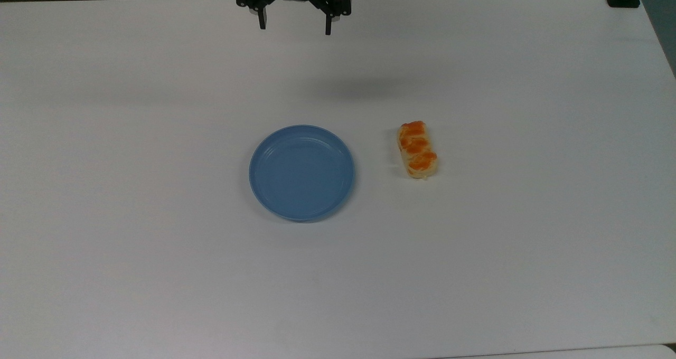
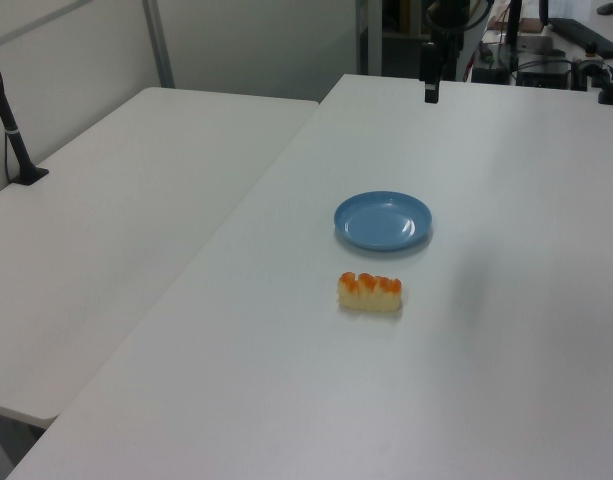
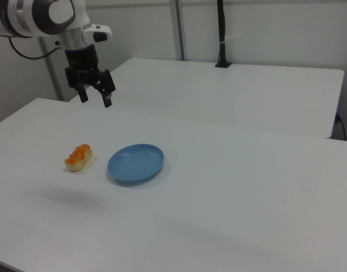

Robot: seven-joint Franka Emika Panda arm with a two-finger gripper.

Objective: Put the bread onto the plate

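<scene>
Light-blue plate [image 1: 302, 173] bare, bread [image 1: 417, 149] beside it on table [image 1: 528, 243]; gripper [image 1: 294, 27] fingers spread, aloft; no writing legible.

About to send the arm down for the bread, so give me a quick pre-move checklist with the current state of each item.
1. Tool open and holding nothing: ok; its fingers are spread apart in the top view.
2. Bread free on the table, nothing on or against it: ok.
3. Plate bare and ready to receive: ok.
4. Gap between bread and plate: ok; they lie apart, the bread to the top view's right of the plate.
5. Tool lined up above the bread: not ok; it hangs near the table's far edge, well away from it.
6. Finger spread wide enough for the bread's short side: ok.
</scene>
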